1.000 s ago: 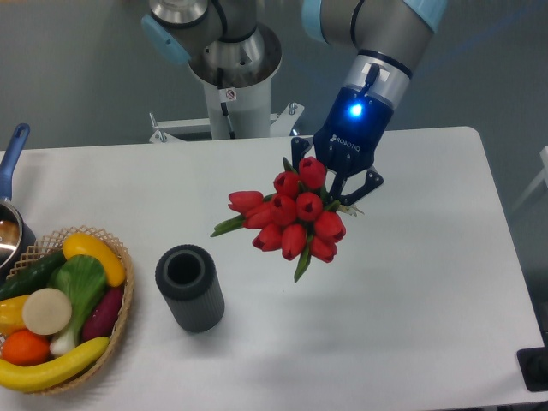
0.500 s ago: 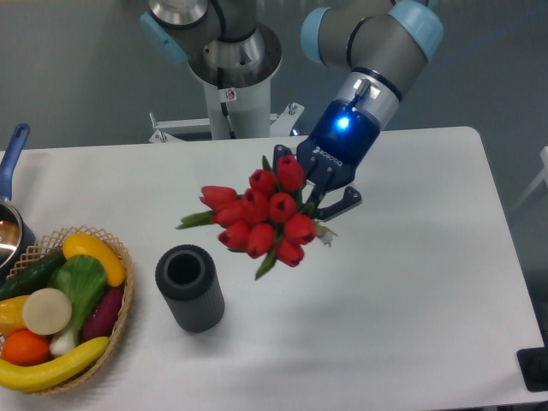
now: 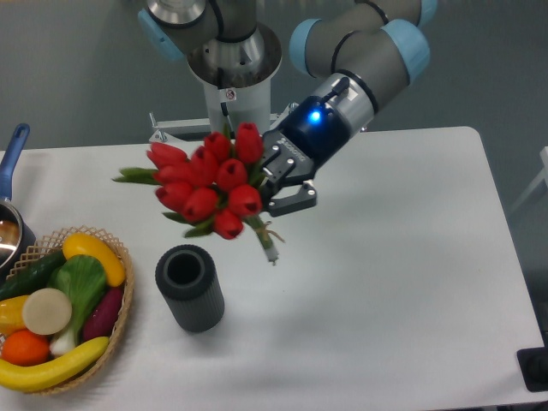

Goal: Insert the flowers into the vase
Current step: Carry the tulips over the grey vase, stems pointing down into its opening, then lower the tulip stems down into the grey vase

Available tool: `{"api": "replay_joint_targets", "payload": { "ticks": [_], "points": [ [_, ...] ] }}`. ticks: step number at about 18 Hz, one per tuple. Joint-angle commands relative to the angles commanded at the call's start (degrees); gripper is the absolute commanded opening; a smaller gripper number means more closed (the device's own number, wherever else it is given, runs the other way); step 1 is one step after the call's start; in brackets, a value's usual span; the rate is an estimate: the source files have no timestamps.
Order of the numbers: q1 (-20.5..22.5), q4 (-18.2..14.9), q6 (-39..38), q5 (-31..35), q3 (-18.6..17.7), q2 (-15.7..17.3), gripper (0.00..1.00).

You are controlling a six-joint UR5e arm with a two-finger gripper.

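Observation:
The flowers (image 3: 205, 181) are a bunch of red tulip buds with green leaves, held in the air above the table. Their stems point down and to the right, with the stem ends (image 3: 270, 248) hanging free. My gripper (image 3: 276, 181) is shut on the stems just right of the buds. The vase (image 3: 189, 287) is a dark grey ribbed cylinder standing upright on the white table, mouth open and empty. The bunch hangs above and slightly behind the vase, not touching it.
A wicker basket (image 3: 120, 295) with fruit and vegetables sits at the left front, close to the vase. A pot with a blue handle (image 3: 12, 154) is at the left edge. The robot base (image 3: 233, 81) stands behind the table.
My gripper has carried the flowers left and upward, and the bunch has tilted so the buds point left and the stems down-right. The vase has not moved.

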Motion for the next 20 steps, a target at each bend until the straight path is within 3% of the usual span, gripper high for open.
{"api": "replay_joint_targets", "payload": {
  "ticks": [6,12,20],
  "points": [
    [-3.16,-0.09,-0.09,-3.87,-0.43,-0.09,0.26],
    [-5.71,-0.09,0.0,-3.87,-0.61,-2.72,0.26],
    [-5.9,-0.09,0.0,-3.78,-2.63,-4.48,0.27]
  ]
}}
